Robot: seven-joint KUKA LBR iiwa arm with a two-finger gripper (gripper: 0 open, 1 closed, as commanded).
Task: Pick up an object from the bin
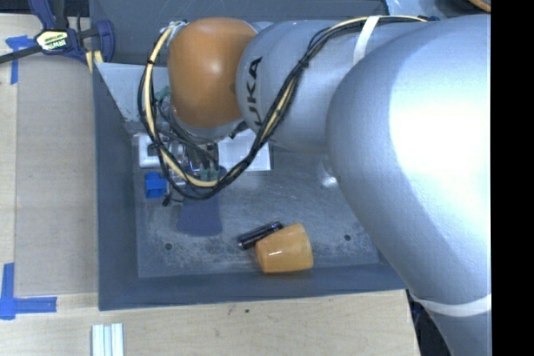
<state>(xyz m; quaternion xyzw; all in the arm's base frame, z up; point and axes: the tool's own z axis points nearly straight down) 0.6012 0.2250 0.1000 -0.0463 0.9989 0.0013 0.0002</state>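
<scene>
One orange cup (284,251) just beside black marker (259,234)

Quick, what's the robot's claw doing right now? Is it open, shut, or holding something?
Gripper: cannot be told. The arm's orange cover and cables mostly hide it, near a small blue block.

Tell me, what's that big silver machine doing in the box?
A robot arm reaches from the right into a grey metal bin to pick out one loose thing. Its claw is down in the bin's left part, close to a small blue block and a flat dark blue piece. Whether it grips anything cannot be seen. An orange cup lies on its side near the front wall with a black pen beside it, both clear of the arm.
</scene>
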